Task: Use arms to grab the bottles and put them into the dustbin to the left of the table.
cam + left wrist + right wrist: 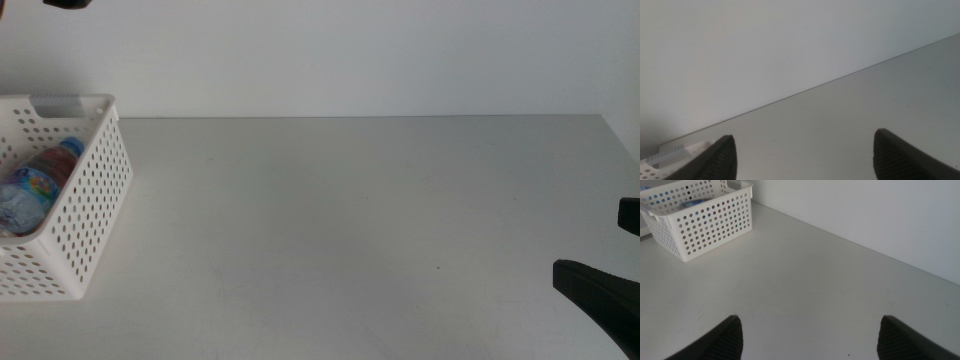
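We identify a laboratory-type test bench: a plain light grey table (350, 220) against a bare white wall (350, 55), furnished only with a perforated white dustbin (95, 210).

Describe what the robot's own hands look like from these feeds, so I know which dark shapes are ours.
Both are black. The left hand shows two tapered fingers with finely dotted, textured inner faces. The right hand looks the same in its wrist view; in the middle view it is two plain dark wedges at the table's right edge. No cables or markings show.
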